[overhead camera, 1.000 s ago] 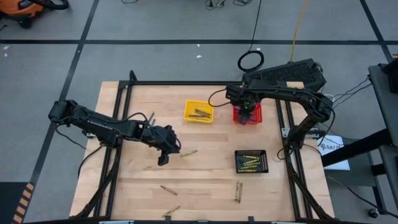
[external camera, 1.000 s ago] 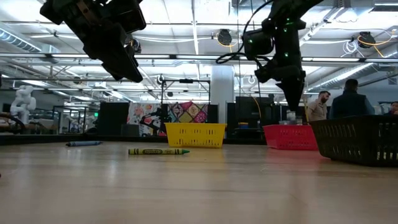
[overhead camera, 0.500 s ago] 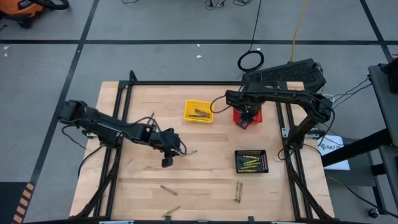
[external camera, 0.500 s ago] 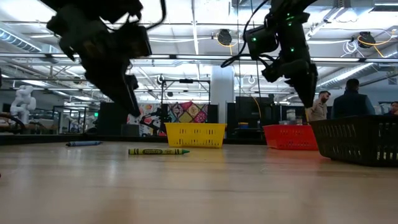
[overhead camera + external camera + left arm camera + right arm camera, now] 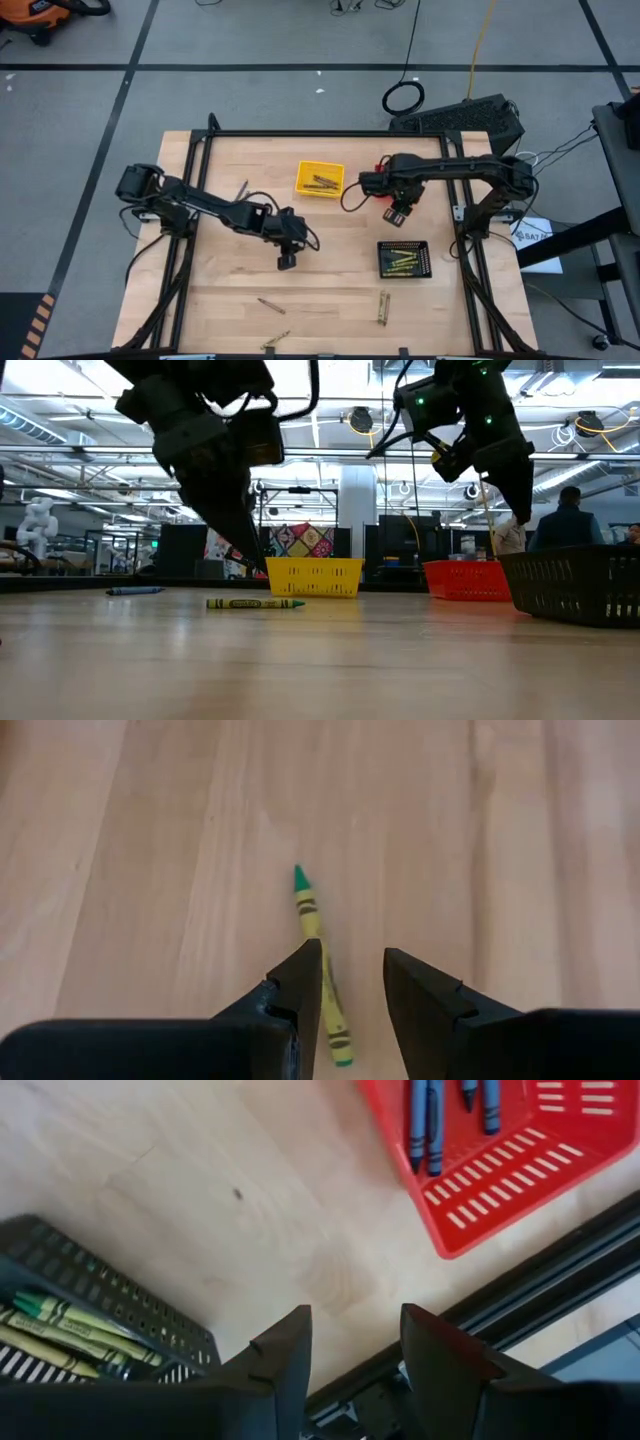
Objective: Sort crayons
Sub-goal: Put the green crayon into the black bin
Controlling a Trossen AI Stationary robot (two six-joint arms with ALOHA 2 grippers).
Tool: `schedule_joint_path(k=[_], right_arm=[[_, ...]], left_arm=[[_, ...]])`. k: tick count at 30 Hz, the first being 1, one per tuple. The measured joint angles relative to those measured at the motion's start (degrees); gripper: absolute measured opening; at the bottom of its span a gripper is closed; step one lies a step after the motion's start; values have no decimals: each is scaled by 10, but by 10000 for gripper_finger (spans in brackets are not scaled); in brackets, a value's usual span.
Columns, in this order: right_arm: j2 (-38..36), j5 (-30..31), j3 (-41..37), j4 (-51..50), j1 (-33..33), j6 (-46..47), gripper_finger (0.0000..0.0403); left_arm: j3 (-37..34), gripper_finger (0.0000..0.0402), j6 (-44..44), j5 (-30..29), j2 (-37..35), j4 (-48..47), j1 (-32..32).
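Observation:
A yellow-green crayon (image 5: 312,925) with a green tip lies flat on the wooden table (image 5: 340,290); the low view shows it too (image 5: 255,603). My left gripper (image 5: 350,955) hangs open just above it, pointing down at a slant, with one finger over the crayon's near half. My right gripper (image 5: 352,1342) is open and holds nothing; it hangs over bare table between the red basket (image 5: 520,1170), which holds blue crayons (image 5: 425,1120), and the black basket (image 5: 90,1295), which holds yellow-green crayons (image 5: 60,1320). The yellow basket (image 5: 319,179) holds brown crayons.
Loose crayons lie near the table's front edge (image 5: 270,305), (image 5: 276,340), (image 5: 383,308), and a blue one lies at the far left (image 5: 243,190). A black frame (image 5: 300,133) rims the table. In the low view people (image 5: 565,520) stand in the room beyond.
My left gripper has moved toward the table's right edge and down, to just above the yellow-green crayon. My right gripper has swung from over the red basket toward the table's near edge and has turned slightly.

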Motion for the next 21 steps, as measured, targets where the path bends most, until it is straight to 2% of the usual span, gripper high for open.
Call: schedule_joint_path(k=[10,21], right_arm=[[0,0,0,3,35,-1,141],[0,1,0,5,36,-2,141]], left_arm=[[0,113,-25,-17,42,-1,1],[2,113,-31,-20,88,3,1]])
